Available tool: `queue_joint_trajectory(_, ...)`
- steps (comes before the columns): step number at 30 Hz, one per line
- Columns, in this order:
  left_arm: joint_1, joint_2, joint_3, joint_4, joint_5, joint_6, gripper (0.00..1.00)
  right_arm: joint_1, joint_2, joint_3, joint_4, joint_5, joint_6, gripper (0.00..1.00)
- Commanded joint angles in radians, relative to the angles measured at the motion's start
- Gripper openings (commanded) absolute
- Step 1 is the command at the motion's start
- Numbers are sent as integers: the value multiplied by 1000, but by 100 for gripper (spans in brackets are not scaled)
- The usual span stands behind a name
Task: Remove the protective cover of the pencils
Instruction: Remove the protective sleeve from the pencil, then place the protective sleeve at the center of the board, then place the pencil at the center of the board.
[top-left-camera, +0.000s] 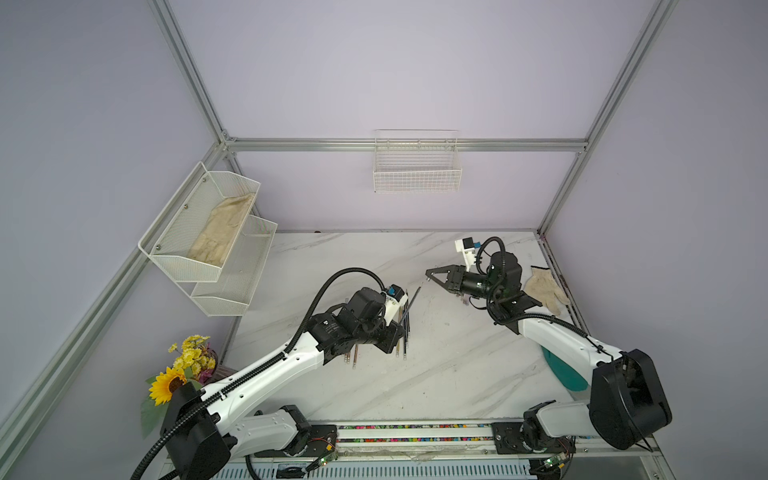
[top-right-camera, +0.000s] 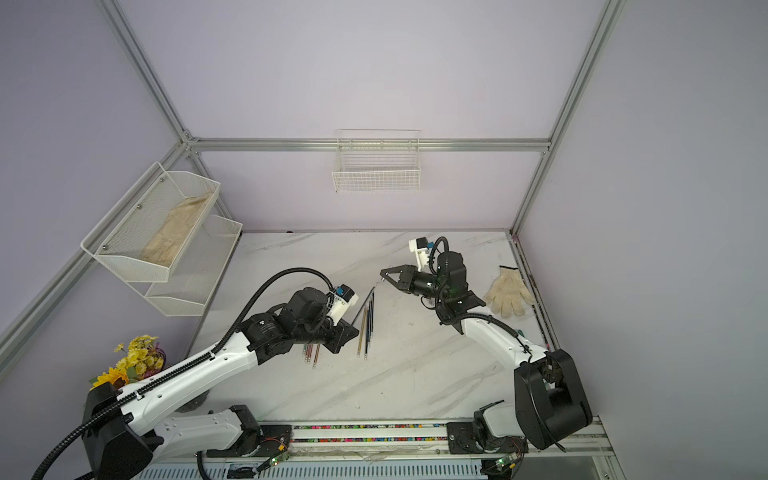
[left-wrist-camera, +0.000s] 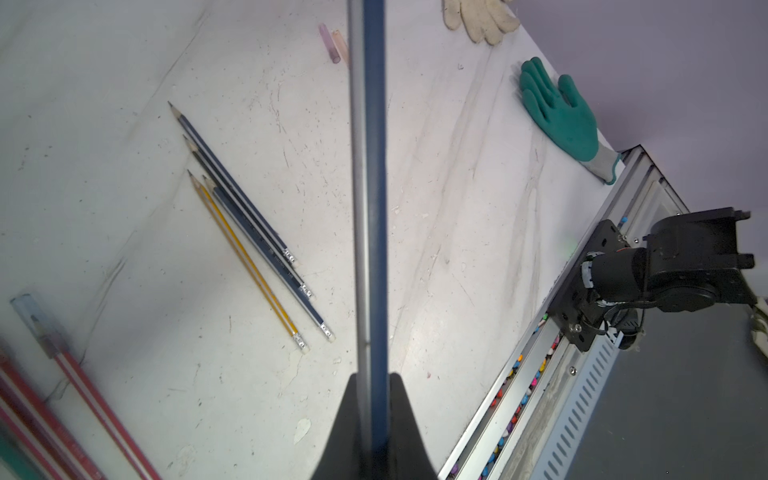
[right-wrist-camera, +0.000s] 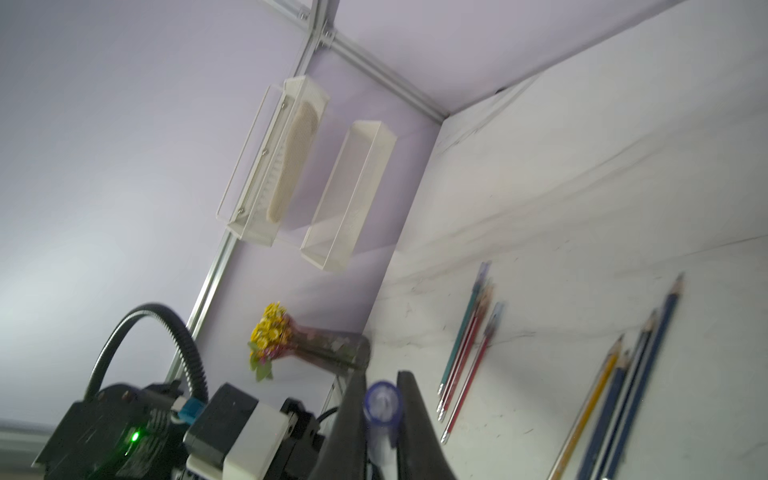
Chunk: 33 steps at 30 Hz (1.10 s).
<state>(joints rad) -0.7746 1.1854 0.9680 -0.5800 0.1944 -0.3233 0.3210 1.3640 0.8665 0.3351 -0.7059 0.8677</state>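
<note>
My left gripper (left-wrist-camera: 371, 376) is shut on a dark blue pencil (left-wrist-camera: 368, 187) with a silver stripe, whose tip runs out of the left wrist view. In both top views this pencil (top-left-camera: 411, 301) (top-right-camera: 365, 303) slants up toward my right gripper (top-left-camera: 428, 272) (top-right-camera: 382, 272), which stands just beyond its tip. My right gripper (right-wrist-camera: 381, 374) is shut on a translucent bluish protective cover (right-wrist-camera: 381, 401). Several bare pencils (left-wrist-camera: 249, 232) (right-wrist-camera: 623, 395) lie side by side on the table. Pink and teal pencils (right-wrist-camera: 465, 345) (left-wrist-camera: 83, 395) wearing clear covers lie beside them.
Two loose pink covers (left-wrist-camera: 334, 43) lie on the marble table (top-left-camera: 436, 374). A white glove (top-left-camera: 544, 286) and a green glove (left-wrist-camera: 557, 112) sit by the right edge. Mesh baskets (top-left-camera: 208, 232), a wire basket (top-left-camera: 417, 166) and a flower vase (top-left-camera: 183, 370) line the walls.
</note>
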Motion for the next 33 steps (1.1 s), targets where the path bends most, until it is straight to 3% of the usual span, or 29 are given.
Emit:
queue_joint_trajectory(1,3,-28,-28,-16,-12,-13,0,-13,-44,-36,18,116,17,0)
queue_joint_trajectory(5,3,-26,-25,-17,-15,-13,0,-14,-47,-34,39,101,22,0)
queue_joint_trajectory(12,3,-1,-48,-18,-87,-67,0,-24,-58,12,-155,175,-78,0)
queue_joint_trajectory(16,7,38,-103,-7,-216,-221,0,-111,-57,6,-269,166,-124,0)
queue_joint_trajectory(21,18,119,-166,59,-207,-309,0,-271,1,-57,-331,57,-169,0)
queue_joint_trajectory(30,44,156,-221,145,-202,-322,0,-377,77,-168,-340,214,-239,0)
queue_joint_trajectory(33,58,175,-239,177,-174,-315,0,-403,109,-177,-334,200,-260,0)
